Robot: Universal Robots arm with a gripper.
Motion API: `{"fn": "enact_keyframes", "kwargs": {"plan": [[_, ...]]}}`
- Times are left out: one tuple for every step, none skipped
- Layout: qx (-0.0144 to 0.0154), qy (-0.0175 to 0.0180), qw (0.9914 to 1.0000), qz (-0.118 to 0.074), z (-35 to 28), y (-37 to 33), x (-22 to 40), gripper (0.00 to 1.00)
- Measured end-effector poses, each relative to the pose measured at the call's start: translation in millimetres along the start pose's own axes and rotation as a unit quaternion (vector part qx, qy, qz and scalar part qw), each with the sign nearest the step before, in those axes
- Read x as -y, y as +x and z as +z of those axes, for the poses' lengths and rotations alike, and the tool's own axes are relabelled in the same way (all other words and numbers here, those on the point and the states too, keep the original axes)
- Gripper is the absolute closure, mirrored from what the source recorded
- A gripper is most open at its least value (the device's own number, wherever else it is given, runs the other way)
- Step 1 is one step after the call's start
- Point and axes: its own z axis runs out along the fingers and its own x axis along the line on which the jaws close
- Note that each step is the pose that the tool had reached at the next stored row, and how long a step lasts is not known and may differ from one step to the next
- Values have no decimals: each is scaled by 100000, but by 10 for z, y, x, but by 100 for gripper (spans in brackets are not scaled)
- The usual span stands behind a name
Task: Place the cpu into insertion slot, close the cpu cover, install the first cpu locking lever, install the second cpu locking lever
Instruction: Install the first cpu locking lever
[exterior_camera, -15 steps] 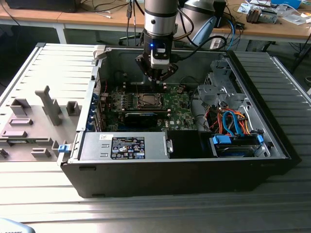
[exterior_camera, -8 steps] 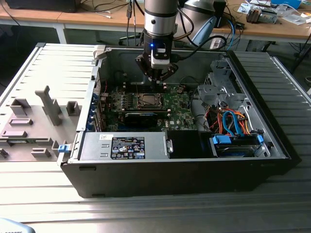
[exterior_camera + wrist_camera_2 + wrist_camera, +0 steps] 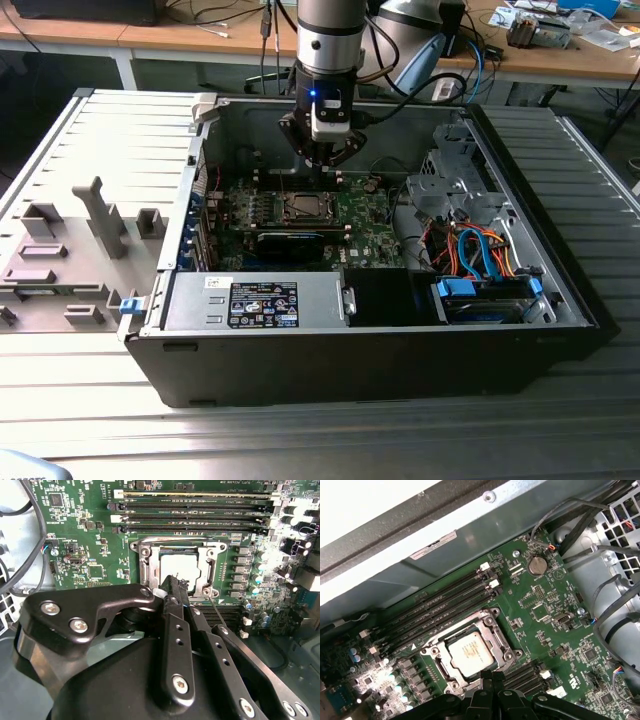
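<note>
The chip [image 3: 471, 653] sat flat in the socket [image 3: 496, 666] on the green circuit board [image 3: 545, 600], inside the open computer case [image 3: 560, 290] lying on its side. In both wrist views its top face was a pale silvery-grey square with soft, rounded corners and faint print too small to make out; a thin tan edge showed along one side in the first wrist view. The metal cover frame [image 3: 487, 625] lay down around it, so the chip's face filled the frame's square window [image 3: 181, 568]. The frame itself was dull silver, with screws or rivets at its corners and dark gaps beside the chip on two sides.

The gripper [image 3: 322, 160] hung straight down over the socket in the exterior view, its black fingers [image 3: 176, 630] drawn close together, with nothing visibly between them. In the second wrist view the fingertip reached to the edge of the frame nearest the camera, and a thin wire lever [image 3: 218, 613] ran along just beside it; whether the fingers touched the lever or the frame could not be told.

Rows of long dark memory slots [image 3: 445, 600] ran beside the socket, and a round coin battery [image 3: 536, 565] sat farther off on the board.
</note>
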Motion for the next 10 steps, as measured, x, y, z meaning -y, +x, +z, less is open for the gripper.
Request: {"fn": "enact_keyframes", "kwargs": {"plan": [[2, -3, 100000, -33, 0, 0, 0, 89], [4, -5, 100000, -66, 0, 0, 0, 89], [6, -6, 100000, -129, 0, 0, 0, 89], [7, -5, 100000, -189, 0, 0, 0, 89], [10, -10, 100000, -242, 0, 0, 0, 89], [11, -11, 100000, -280, 0, 0, 0, 89], [15, -11, 99999, -322, 0, 0, 0, 89], [16, -13, 99999, -350, 0, 0, 0, 89], [18, -15, 99999, -381, 0, 0, 0, 89], [21, -14, 99999, -439, 0, 0, 0, 89]]}}
